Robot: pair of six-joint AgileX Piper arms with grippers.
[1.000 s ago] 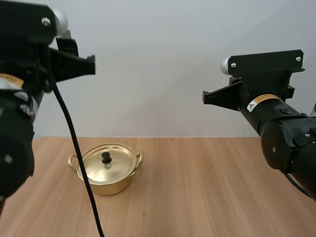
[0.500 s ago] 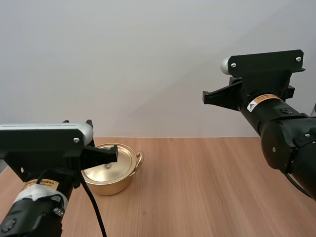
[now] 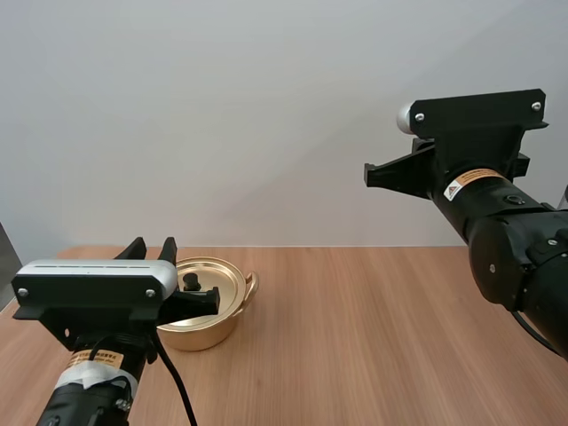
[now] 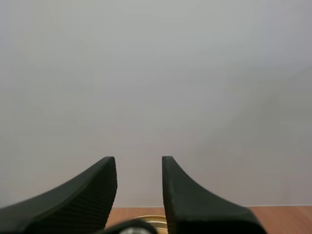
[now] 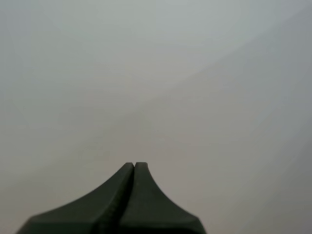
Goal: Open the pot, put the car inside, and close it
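1. The left end effector (image 4: pixel 139 163) is hanging well above the desk's left side. Its fingers are standing apart with a moderate gap, gripping nothing, just short of the pot.
2. The golden pot (image 3: pixel 213 330) is sitting on the wooden desk (image 3: pixel 382 337), left of centre, with its lid (image 3: pixel 222 277) resting on top.
3. The thin metal is looking light, stiff and slippery. I'm guessing the small black knob (image 3: pixel 190 281) is offering the surest hold for lifting the lid straight up.
4. The right end effector (image 5: pixel 134 166) is hovering high over the desk's right side, fingers pressed together and carrying nothing.
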